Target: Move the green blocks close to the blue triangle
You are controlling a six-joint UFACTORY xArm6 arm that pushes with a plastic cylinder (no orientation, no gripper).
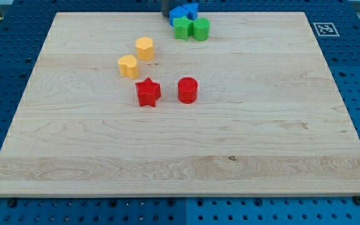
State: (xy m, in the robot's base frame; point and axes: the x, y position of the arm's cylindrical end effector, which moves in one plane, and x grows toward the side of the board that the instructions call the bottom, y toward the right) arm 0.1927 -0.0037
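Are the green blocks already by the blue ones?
Yes: the green star and green cylinder sit touching just below the blue blocks.

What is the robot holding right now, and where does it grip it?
Nothing is held: the arm ends in a bare gripper. Only a dark piece shows at the view's top, beside the blue blocks; my tip itself isn't clearly visible.

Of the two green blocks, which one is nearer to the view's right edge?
The green cylinder. It has a round top and sits on the right of the pair; the green star is beside it on the left, just below the blue blocks.

Red star (147, 92) beside red cylinder (187, 90)
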